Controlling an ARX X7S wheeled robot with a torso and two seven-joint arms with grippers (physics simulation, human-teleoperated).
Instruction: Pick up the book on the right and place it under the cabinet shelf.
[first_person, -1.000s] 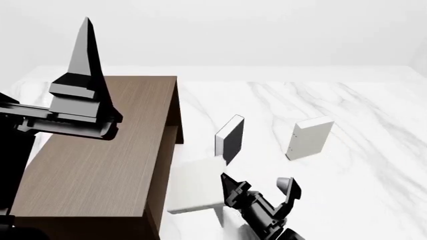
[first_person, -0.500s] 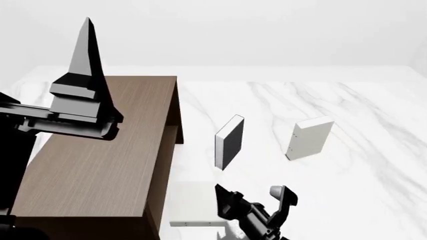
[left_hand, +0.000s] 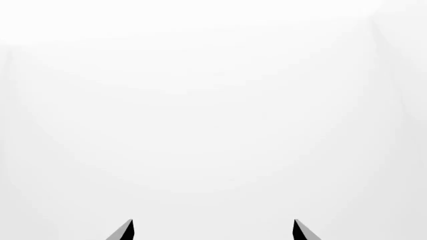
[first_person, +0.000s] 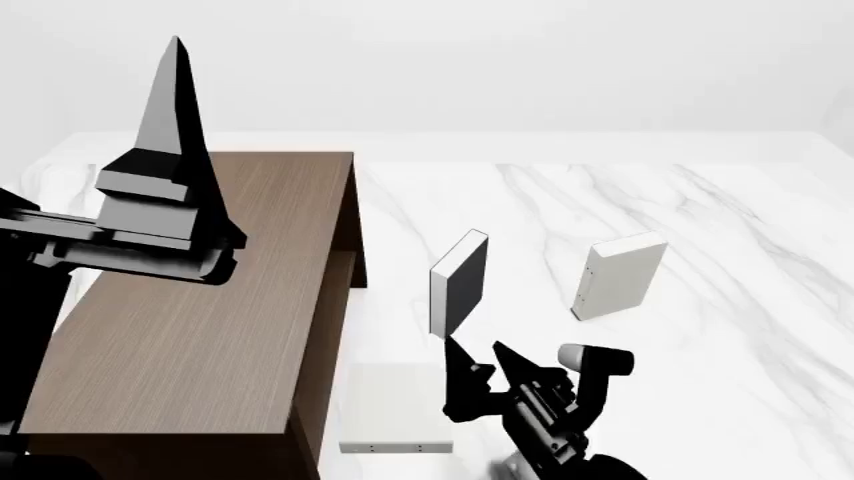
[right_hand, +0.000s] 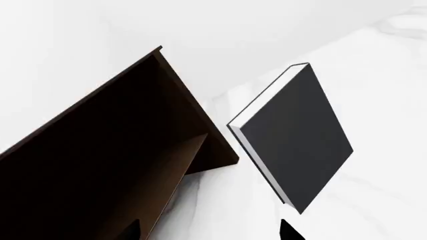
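The book (first_person: 394, 405), plain and pale, lies flat on the marble floor against the open side of the dark-brown cabinet (first_person: 200, 310), at its base. My right gripper (first_person: 525, 357) hovers just right of the book, open and empty, not touching it. In the right wrist view my right gripper (right_hand: 210, 232) faces the cabinet's dark inside, where the cabinet shelf (right_hand: 175, 160) shows as a board; the book is out of that view. My left gripper (first_person: 175, 90) is raised above the cabinet top. In the left wrist view my left gripper (left_hand: 213, 231) is open, with only white in front of it.
A black-covered book (first_person: 461, 283) with white page edges stands upright just beyond my right gripper, and shows in the right wrist view as the black book (right_hand: 293, 135). Another pale book (first_person: 621, 277) stands upright farther right. The white marble floor (first_person: 721, 380) runs to the walls.
The book has dropped from beside the right fingers to lie flat by the cabinet. The right gripper has drawn back, risen and turned toward the black book. The left arm is still.
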